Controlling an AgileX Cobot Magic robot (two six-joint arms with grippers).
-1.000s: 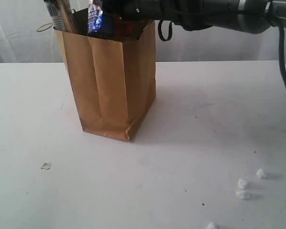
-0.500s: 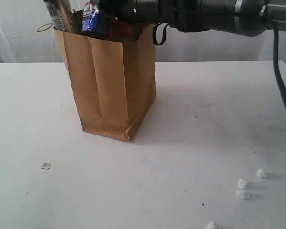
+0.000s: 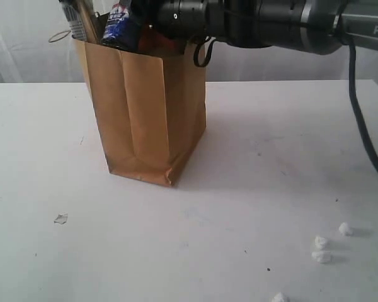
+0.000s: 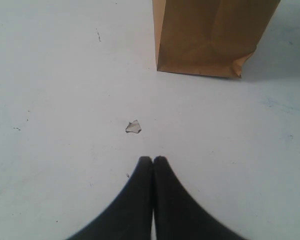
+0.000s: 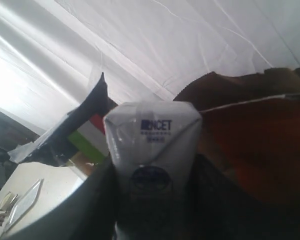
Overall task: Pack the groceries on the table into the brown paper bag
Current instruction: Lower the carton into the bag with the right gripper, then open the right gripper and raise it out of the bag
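Note:
The brown paper bag (image 3: 148,113) stands upright on the table (image 3: 271,157), left of the middle. My right arm reaches across from the right to the bag's open top. My right gripper (image 3: 135,22) is shut on the small blue-white carton (image 3: 118,25), which tilts in the bag's mouth. In the right wrist view the carton (image 5: 152,145) sits between the dark fingers (image 5: 97,200), with the bag's inner wall (image 5: 255,150) beside it. A spaghetti packet (image 3: 79,19) pokes out of the bag's far corner. My left gripper (image 4: 153,159) is shut and empty above the bare table, near the bag's foot (image 4: 200,60).
Several small white crumbs (image 3: 321,242) lie at the table's front right. A small clear scrap (image 3: 61,219) lies at the front left, just ahead of the left gripper's tips (image 4: 133,127). A white curtain hangs behind the table.
The right arm has shifted left and slightly down, and the carton has tilted a little more in the bag's mouth. The bag stands as before.

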